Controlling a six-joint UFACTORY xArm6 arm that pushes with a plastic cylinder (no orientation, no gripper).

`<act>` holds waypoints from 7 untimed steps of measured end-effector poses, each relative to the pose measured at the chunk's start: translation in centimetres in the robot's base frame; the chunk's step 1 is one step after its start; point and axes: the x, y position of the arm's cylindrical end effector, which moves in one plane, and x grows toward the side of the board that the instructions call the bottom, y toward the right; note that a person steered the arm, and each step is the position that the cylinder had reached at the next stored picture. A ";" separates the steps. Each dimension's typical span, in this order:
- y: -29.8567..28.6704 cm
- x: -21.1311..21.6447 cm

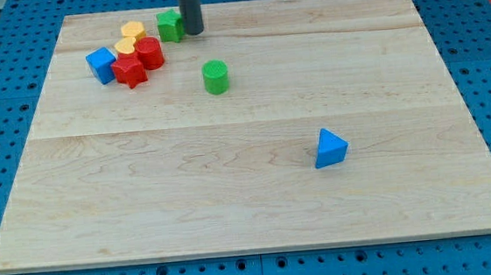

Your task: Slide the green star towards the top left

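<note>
— Where does the green star-shaped block [169, 26] sit on the pale wooden board [250, 190]?

— Near the view's top edge, left of centre. My tip [192, 33], the lower end of the straight dark rod, stands just beside the star's right side, seemingly touching it; a gap cannot be made out. The rod carries no jaws, so there is nothing to spread or pinch.

— And around it?

— To the star's left, a tight cluster: a yellow block [133, 30], a second yellow block [126, 47], a red cylinder [150, 53], a red star-shaped block [130, 71] and a blue cube [100, 65]. A green cylinder [215, 77] stands alone below my tip. A blue triangular block [330, 147] lies well apart, toward the view's lower right. Blue pegboard [482, 13] surrounds the board.
</note>
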 end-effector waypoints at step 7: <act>-13.8 -5.2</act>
